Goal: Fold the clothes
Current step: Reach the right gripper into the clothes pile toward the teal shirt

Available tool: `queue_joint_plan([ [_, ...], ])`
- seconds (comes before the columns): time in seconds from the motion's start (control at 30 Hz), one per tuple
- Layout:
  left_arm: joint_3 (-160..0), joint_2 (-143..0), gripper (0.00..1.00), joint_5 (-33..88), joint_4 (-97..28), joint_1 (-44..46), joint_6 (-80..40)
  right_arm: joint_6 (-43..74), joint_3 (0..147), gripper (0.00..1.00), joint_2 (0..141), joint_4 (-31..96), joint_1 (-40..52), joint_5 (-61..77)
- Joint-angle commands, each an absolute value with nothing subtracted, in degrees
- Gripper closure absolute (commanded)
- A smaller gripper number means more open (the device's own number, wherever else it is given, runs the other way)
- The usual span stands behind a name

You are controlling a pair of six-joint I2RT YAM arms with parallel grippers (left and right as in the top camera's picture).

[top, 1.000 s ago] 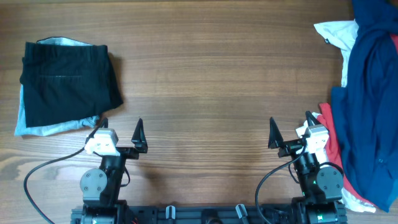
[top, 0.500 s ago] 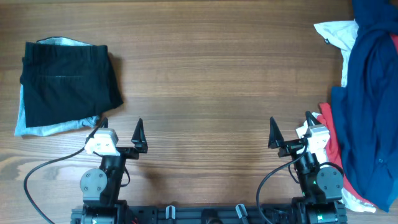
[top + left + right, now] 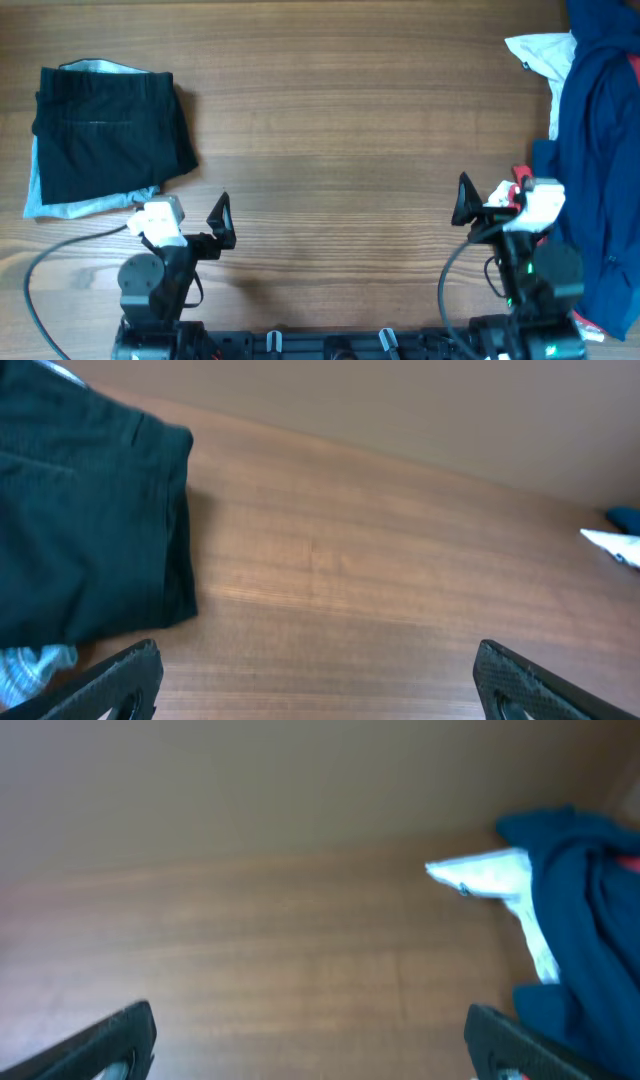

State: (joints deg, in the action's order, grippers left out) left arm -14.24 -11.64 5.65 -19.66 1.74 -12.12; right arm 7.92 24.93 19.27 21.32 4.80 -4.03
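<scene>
Lying folded at ten o'clock, the black garment (image 3: 112,130) is judged finished; the unfolded pile (image 3: 595,150) is kept at three; left pincer (image 3: 315,670) and right pincer (image 3: 310,1020) are held open, empty.

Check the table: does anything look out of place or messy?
Nothing damaged. The heap at the right edge, blue garment over white garment, lies crumpled and unfolded; the folded black shorts sit slightly askew on a light blue garment.

Both blk — left arm (image 3: 150,290), right arm (image 3: 540,275); white wrist cams (image 3: 160,222), grey cable (image 3: 35,275), blk tool fingers (image 3: 221,212).
</scene>
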Motion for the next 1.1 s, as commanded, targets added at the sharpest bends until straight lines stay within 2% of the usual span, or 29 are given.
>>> queue_joint_plan([
  [0.0, -23.49, -21.76, 0.00, 6.37, -24.45, 1.48, -12.93, 8.99, 35.00, 0.00, 33.10, 28.95, 4.62, -6.26],
  [0.2, -38.33, -39.16, 0.00, 8.32, -35.81, 1.48, -12.91, 8.34, 46.44, 0.00, 53.52, 37.39, 4.62, 0.03],
  [0.3, -41.34, -43.75, 0.00, 8.54, -38.06, 1.48, -12.93, 11.40, 46.72, 0.00, 58.50, 37.54, 4.19, -6.00],
  [0.4, -41.36, -45.06, 0.00, 8.54, -39.09, 1.48, -12.93, 19.16, 46.72, 0.00, 63.09, 41.39, -0.71, -17.21],
  [0.53, -41.36, -45.06, 0.00, 8.51, -39.55, 1.48, -12.93, 19.64, 46.65, 0.01, 68.36, 41.06, -11.16, -18.06],
  [0.6, -41.36, -45.06, 0.00, 8.51, -39.53, 1.48, -12.93, 19.70, 46.39, 0.11, 70.91, 40.66, -14.20, -17.98],
  [0.63, -41.36, -45.06, 0.00, 8.51, -39.53, 1.48, -12.93, 19.70, 46.39, 0.20, 73.36, 40.64, -16.08, -17.98],
  [0.83, -41.36, -45.06, 0.00, 8.51, -39.57, 1.48, -12.93, 19.49, 46.39, 0.20, 84.44, 38.54, -20.23, -19.51],
  [1.07, -41.36, -45.08, 0.00, 8.51, -40.62, 1.48, -12.93, 19.53, 46.39, 0.25, 88.42, 36.47, -24.93, -19.51],
])
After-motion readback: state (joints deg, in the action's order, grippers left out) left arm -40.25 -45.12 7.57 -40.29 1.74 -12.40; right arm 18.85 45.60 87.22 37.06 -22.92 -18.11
